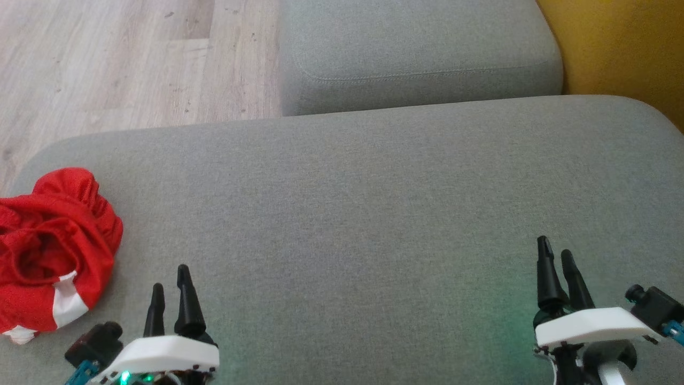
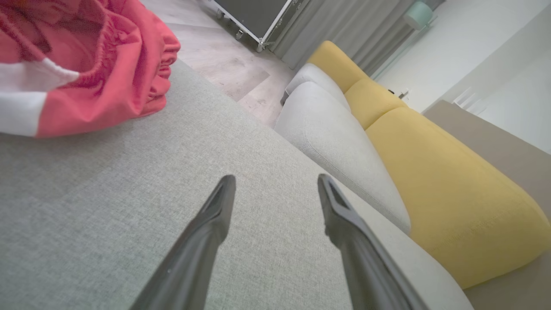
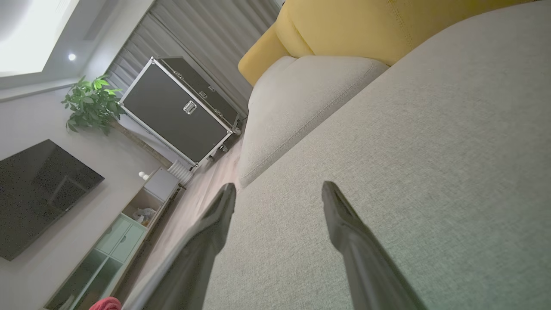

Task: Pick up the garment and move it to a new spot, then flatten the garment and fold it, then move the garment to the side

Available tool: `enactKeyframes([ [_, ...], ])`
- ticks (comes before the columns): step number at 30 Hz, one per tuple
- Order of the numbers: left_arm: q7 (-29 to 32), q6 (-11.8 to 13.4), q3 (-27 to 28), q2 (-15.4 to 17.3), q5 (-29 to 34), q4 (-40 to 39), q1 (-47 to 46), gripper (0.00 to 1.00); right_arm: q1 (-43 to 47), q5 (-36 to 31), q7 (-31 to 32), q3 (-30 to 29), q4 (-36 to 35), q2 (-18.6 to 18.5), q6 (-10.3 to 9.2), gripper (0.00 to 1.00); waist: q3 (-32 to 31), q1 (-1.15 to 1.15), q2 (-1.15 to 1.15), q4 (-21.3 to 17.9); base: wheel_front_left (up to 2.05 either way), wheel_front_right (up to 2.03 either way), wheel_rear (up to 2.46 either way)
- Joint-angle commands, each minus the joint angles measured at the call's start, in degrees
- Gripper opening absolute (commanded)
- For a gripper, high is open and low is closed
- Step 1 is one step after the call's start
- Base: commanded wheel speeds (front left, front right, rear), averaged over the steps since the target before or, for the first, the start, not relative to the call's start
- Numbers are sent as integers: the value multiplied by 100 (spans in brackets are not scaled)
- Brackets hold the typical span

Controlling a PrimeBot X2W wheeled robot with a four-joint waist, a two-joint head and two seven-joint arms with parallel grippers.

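Your garment (image 1: 53,235) lies bunched at the left edge of the seat (image 1: 347,214), so the left gripper (image 1: 170,278), wide and empty beside it, seems placed to take it, while the right gripper (image 1: 554,247) hangs wide near the front right corner.

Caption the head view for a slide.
Crumpled red garment at grey cushion's left edge; left end effector and right end effector open, empty.
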Motion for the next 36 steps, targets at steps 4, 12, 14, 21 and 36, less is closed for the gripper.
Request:
enactKeyframes([
  [4, -126, 61, 21, 53, 424, -189, -183, 100, -154, -457, -141, 222, -181, -42, -3, 100, -13, 0, 0, 14, 0, 0, 0],
  [12, -262, 136, -73, 56, 985, -202, -176, 100, -172, -1066, -276, 441, -142, -46, -3, 100, -60, 0, 0, 42, 0, 0, 0],
  [14, -296, 157, -87, 56, 1131, -196, -172, 100, -173, -1212, -310, 463, -157, -46, -3, 100, -70, 0, 0, 43, 0, 0, 0],
  [21, -416, 212, -140, 59, 1628, -115, -170, 100, -175, -1747, -428, 507, -209, -49, -3, 100, -96, 0, 0, 35, 0, 0, 0],
  [36, -688, 370, -253, 64, 2728, -59, -143, 100, -110, -2913, -698, 697, -293, -56, -4, 100, -177, 0, 0, 36, 0, 0, 0],
])
